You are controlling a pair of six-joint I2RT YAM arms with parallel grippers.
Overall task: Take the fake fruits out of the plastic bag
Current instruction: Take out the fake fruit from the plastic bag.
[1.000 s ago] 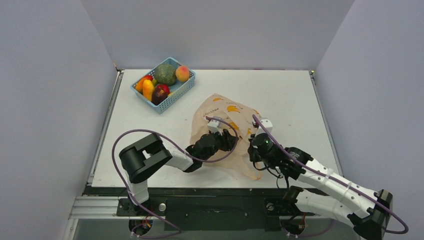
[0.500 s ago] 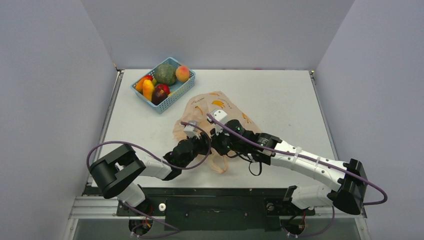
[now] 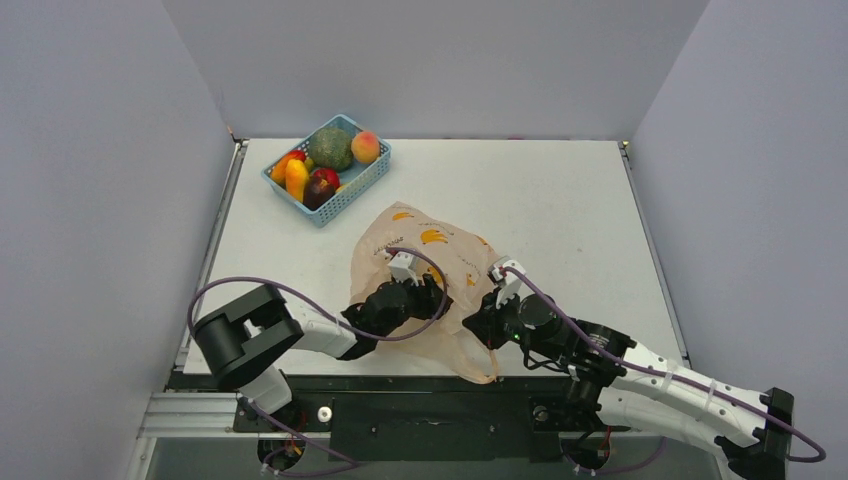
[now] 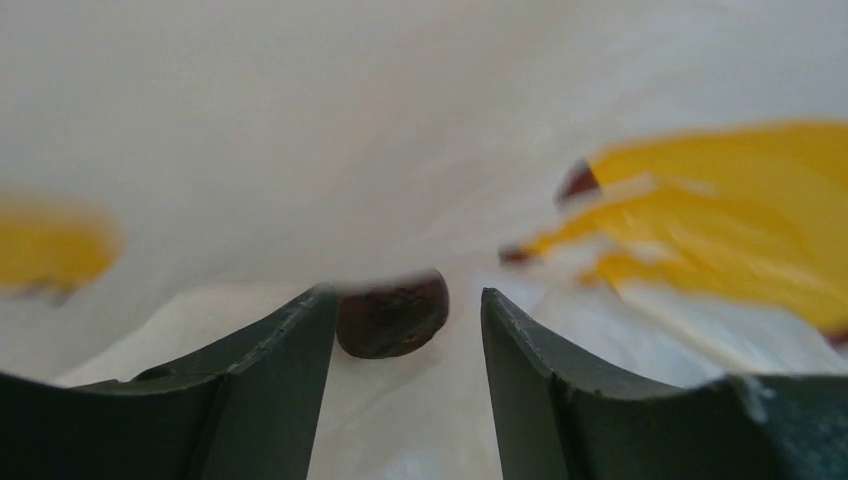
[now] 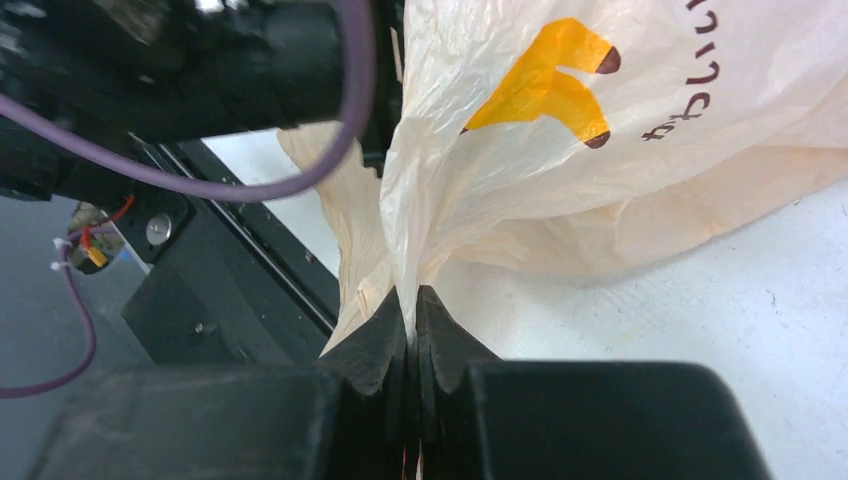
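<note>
**One maroon fruit (image 4: 392, 318) between parted jaws, one plastic bag (image 5: 560, 180) pinched open**

Two grippers share the work at the near edge of the table (image 3: 560, 200). The right gripper (image 5: 412, 300) is nearest, its jaws pressed together on a gathered fold of the bag's thin film, lifting that edge off the table. Just beside it, the left gripper (image 4: 408, 300) reaches inside the bag with its fingers (image 4: 270, 370) apart. The maroon fruit lies between them near the tips, closer to the left finger, and whether it touches cannot be told.

To do this step well, the left gripper should, in my judgement, go a little deeper so the fruit sits squarely between the pads. It should then close gently, since a glossy round toy may squirt out of a tip grip. It should catch no film with the fruit. The right gripper should hold its pinch high and steady so the mouth does not sag onto the left wrist, and the withdrawal should follow the line of the opening.

Counted: two arms, one bag, and one fruit visible inside it; more may lie hidden under the folds. Far back on the left stands one blue basket (image 3: 356, 188). It holds one big green ball (image 3: 330, 148) and about eight smaller fruits (image 3: 366, 147), some partly hidden.
</note>
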